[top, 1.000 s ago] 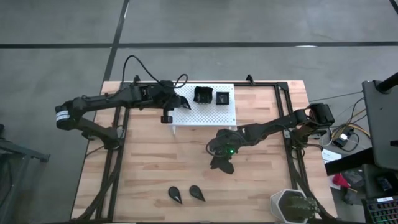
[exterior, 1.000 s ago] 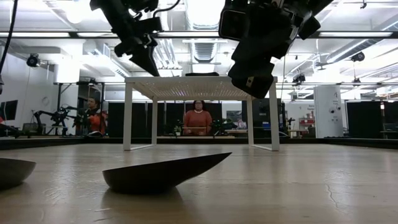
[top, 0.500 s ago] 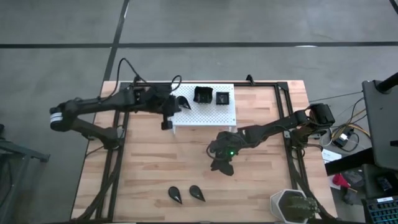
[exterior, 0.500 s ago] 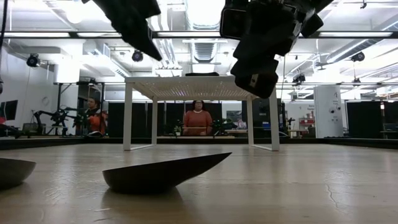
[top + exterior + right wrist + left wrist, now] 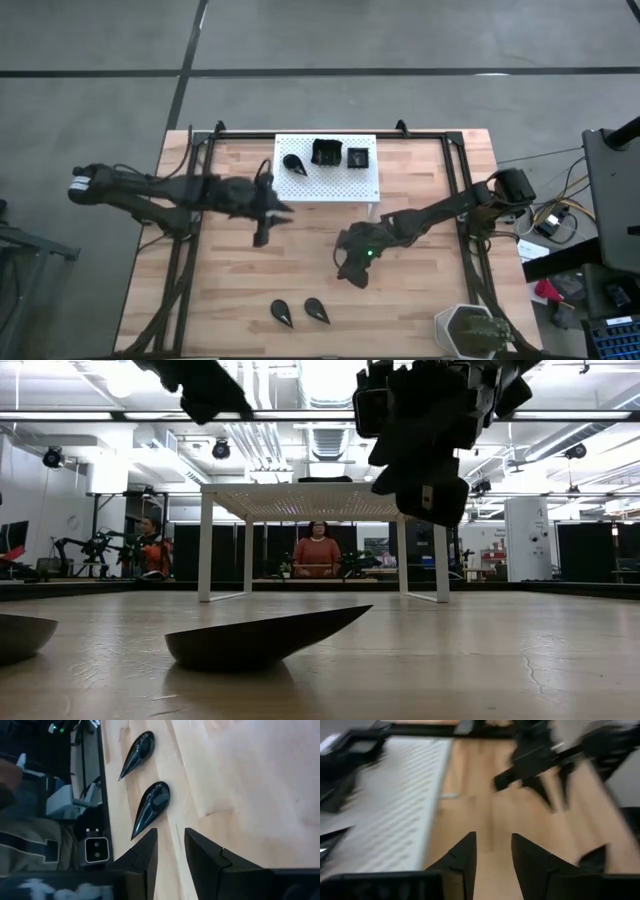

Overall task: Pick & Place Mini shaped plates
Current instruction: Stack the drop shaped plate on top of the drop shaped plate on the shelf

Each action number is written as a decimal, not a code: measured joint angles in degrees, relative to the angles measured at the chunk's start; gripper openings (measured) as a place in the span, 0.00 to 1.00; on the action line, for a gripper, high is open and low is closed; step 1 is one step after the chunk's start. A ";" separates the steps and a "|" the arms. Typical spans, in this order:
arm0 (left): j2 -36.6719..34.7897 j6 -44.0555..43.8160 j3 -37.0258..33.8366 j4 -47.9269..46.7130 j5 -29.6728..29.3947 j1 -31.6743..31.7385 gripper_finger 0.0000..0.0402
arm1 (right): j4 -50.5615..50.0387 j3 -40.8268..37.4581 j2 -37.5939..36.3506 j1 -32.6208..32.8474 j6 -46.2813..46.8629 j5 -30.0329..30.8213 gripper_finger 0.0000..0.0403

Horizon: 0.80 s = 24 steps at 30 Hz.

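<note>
Your white perforated rectangular stand [image 5: 328,167] sits at the far middle of the pale wooden surface [image 5: 240,280], and everything below is placed from it. On top of the stand: one glossy black teardrop plate [image 5: 294,161] at its left end, a bigger black raised-rim square plate [image 5: 326,153] in the middle, a small black square plate [image 5: 358,156] just right of that. Left claw [image 5: 262,222] hangs off the stand's front-left corner, over bare wood; fingers spread with a clear gap in the left wrist view [image 5: 492,852], nothing between them. Right claw [image 5: 352,268] is in front of the stand, a little right of its centre, above the surface; fingers apart and empty in the right wrist view [image 5: 167,847]. Two more black teardrop plates [image 5: 282,313] [image 5: 317,310] lie side by side near the front edge, well in front of the stand. A grey-green hexagonal pot [image 5: 468,331] stands at the front-right corner.
</note>
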 joint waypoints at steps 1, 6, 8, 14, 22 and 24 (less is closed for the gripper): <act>-0.42 -0.40 -0.84 1.54 -0.06 -1.71 0.28 | 0.09 0.20 0.61 0.39 1.18 0.02 0.24; -1.51 -1.17 -5.99 11.64 -2.15 -9.61 0.29 | 4.65 1.19 5.72 2.12 7.50 0.00 0.25; -1.56 -1.18 -7.52 15.45 -3.54 -11.94 0.29 | 4.71 2.37 7.70 2.19 9.06 -0.09 0.25; -1.59 -1.21 -11.99 25.46 -4.67 -16.36 0.29 | 5.77 7.63 13.93 3.53 12.45 -2.66 0.23; -1.73 0.52 -14.18 31.36 -4.97 -19.20 0.29 | 3.34 17.03 21.98 6.15 15.07 -7.39 0.21; -1.67 1.07 -14.18 31.48 -4.98 -19.69 0.29 | 0.12 19.13 23.44 6.37 15.13 -7.63 0.21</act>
